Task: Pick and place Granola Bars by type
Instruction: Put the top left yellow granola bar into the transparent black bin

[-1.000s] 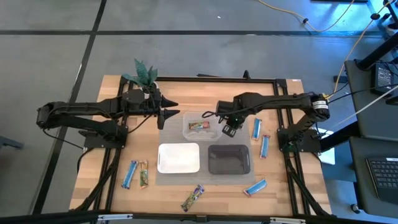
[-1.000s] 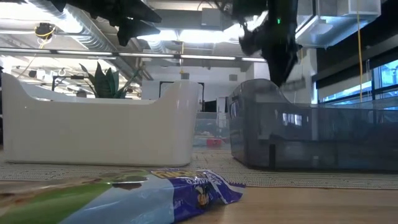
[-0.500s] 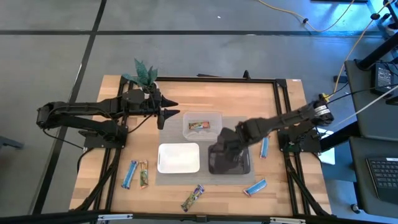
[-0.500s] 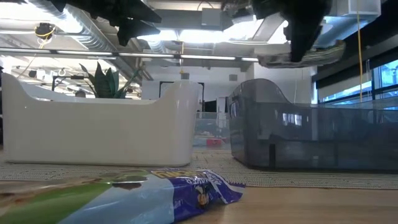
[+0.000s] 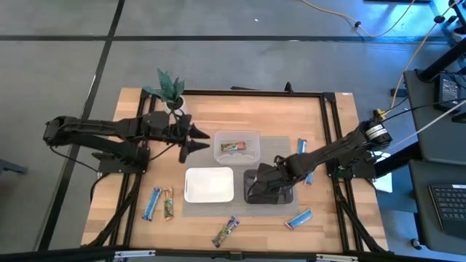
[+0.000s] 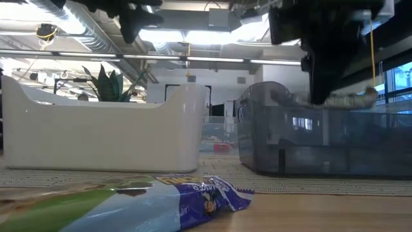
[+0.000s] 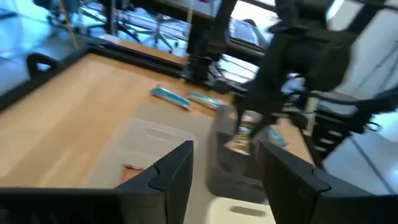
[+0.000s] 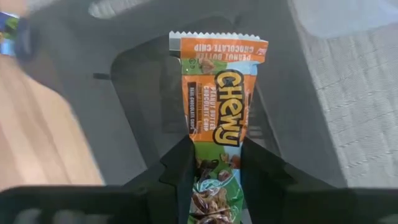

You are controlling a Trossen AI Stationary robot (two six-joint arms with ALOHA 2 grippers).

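While hanging over the black tray point(image 5: 285, 196), the right gripper point(image 8: 214, 163) is gripping an orange granola bar point(image 8: 219, 134).
Its long axis is running straight out from between the fingers, torn-edge end pointing away from the wrist, above the tray floor. The left gripper point(image 7: 222, 163) is moving with fingers parted near the clear tray point(image 5: 239, 138).

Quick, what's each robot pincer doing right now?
Left pincer: open, holding nothing, beside the clear tray.
Right pincer: shut on an orange granola bar over the black tray.
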